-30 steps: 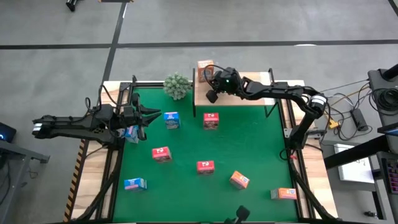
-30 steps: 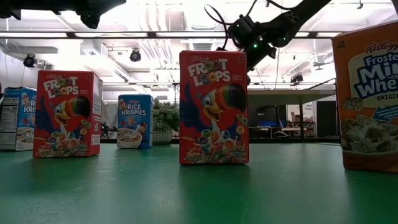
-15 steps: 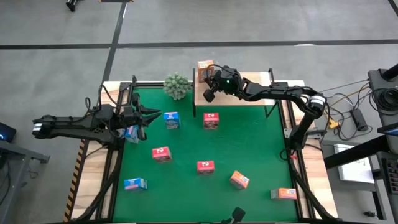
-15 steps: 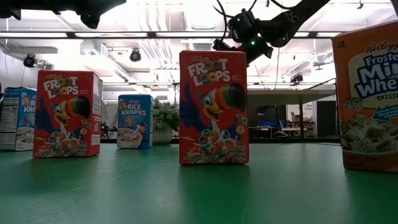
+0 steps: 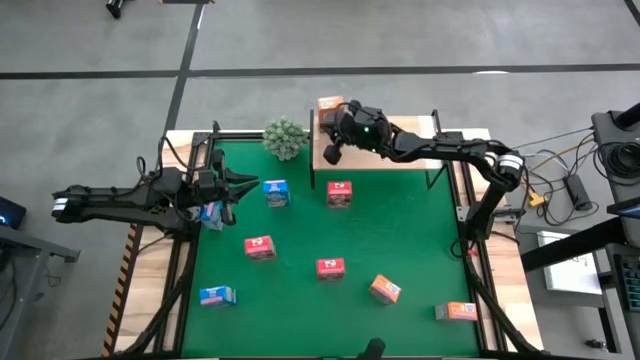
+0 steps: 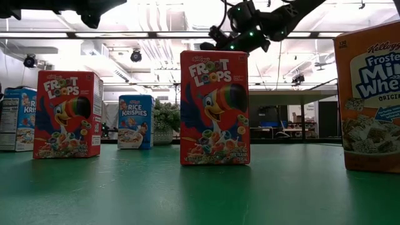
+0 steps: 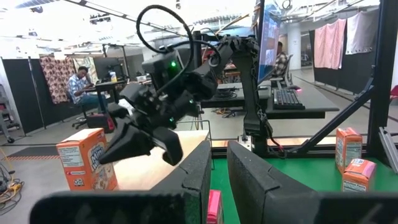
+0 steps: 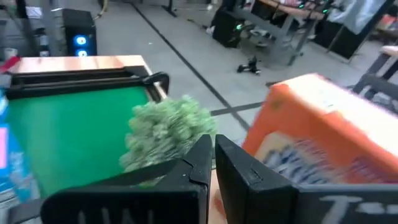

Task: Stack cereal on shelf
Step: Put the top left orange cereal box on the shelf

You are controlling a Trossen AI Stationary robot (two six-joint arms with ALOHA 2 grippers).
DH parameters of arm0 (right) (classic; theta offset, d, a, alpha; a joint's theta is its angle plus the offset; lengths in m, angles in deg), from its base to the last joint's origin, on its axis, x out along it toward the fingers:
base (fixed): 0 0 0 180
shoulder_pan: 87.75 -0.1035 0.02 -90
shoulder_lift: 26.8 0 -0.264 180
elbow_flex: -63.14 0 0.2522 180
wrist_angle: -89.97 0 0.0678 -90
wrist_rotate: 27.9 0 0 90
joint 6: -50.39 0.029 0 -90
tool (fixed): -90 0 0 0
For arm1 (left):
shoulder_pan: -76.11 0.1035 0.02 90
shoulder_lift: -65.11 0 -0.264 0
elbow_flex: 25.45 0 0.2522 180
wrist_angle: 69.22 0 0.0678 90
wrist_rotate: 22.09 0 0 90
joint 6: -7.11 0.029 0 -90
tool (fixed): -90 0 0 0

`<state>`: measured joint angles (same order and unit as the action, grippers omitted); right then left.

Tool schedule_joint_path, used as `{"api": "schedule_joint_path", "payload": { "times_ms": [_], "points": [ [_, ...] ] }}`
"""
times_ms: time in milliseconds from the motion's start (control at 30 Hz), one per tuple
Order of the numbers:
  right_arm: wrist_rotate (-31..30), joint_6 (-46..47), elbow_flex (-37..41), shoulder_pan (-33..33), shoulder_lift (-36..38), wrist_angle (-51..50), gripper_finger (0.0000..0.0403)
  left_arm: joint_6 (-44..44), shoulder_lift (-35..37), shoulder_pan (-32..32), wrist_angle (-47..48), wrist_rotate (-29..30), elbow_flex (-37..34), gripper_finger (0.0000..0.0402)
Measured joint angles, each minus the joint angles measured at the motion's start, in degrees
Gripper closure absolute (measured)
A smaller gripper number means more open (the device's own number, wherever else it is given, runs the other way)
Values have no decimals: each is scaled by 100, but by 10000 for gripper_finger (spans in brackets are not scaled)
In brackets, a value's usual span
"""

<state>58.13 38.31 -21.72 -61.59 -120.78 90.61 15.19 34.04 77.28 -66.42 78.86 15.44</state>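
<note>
Shelf (image 5: 400, 148) = pale wood board w/ thin black side supports, at the table's (image 5: 400, 230) far edge, right of centre. One orange cereal box (image 5: 329, 108) stands upright on its far-left corner. Right gripper (image 5: 333, 152) hangs over the shelf just beside that box, empty, fingers nearly closed w/ only a thin slit between them.

Other boxes are on the green felt, well apart: a red one (image 5: 339, 194) just in front of the shelf, a blue one (image 5: 276, 193) to its left, two more red (image 5: 259, 247) and (image 5: 330, 267) mid-table, blue (image 5: 216, 296) front left, orange (image 5: 385, 289) tilted front right, orange (image 5: 458, 312) standing at the front-right corner.

Small green plant (image 5: 285, 138) sits near the shelf's left end. Left gripper (image 5: 236, 187) waits at the left edge, fingers close together, empty; a blue box (image 5: 211, 212) lies under that arm.
</note>
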Motion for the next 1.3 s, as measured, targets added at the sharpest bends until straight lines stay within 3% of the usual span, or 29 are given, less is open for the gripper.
{"api": "schedule_joint_path", "payload": {
  "times_ms": [367,1300],
  "points": [
    [-131,-133,-342,87,0,-38,390,2,0,-2,-4,-1,0,365],
    [-355,-12,-338,170,80,-188,390,1,1,-1,-9,1,0,365]
  ]
}}
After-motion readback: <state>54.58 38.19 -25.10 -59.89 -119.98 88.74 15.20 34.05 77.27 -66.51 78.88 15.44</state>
